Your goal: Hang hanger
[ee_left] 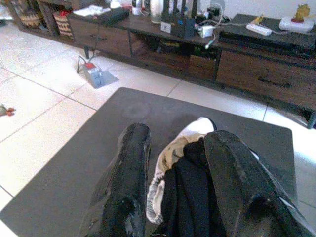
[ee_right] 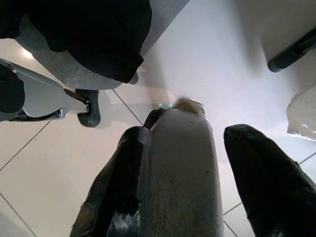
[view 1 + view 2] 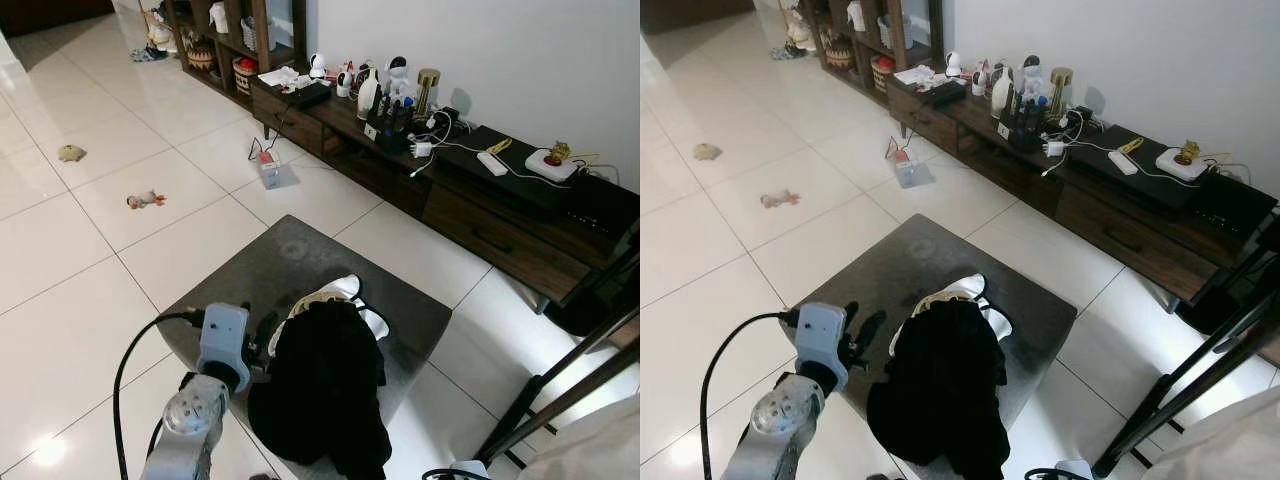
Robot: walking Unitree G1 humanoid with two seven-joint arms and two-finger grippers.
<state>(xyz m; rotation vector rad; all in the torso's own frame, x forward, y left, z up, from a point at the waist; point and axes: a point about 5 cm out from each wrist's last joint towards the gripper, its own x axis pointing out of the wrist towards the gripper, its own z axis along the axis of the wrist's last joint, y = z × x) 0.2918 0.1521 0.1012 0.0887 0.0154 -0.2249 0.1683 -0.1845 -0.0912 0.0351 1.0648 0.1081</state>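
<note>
A black garment point(image 3: 325, 385) lies heaped on a dark grey low table point(image 3: 290, 260), hanging over its near edge. A white and cream piece point(image 3: 345, 292) sticks out from under the garment's far side; I cannot make out a hanger's shape. My left gripper point(image 3: 264, 338) hovers open just left of the heap, its two black fingers point(image 1: 131, 173) pointing at the cream edge point(image 1: 168, 158) without touching it. My right gripper point(image 2: 187, 133) hangs low over the floor, open, with a grey rounded robot part point(image 2: 180, 177) showing between its fingers.
Dark slanted rack bars point(image 3: 560, 390) stand at the right, with white cloth point(image 3: 590, 450) below them. A long wooden console point(image 3: 470, 215) crowded with gadgets and cables runs along the wall. A small device point(image 3: 268, 170) and toys point(image 3: 145, 200) lie on the tiled floor.
</note>
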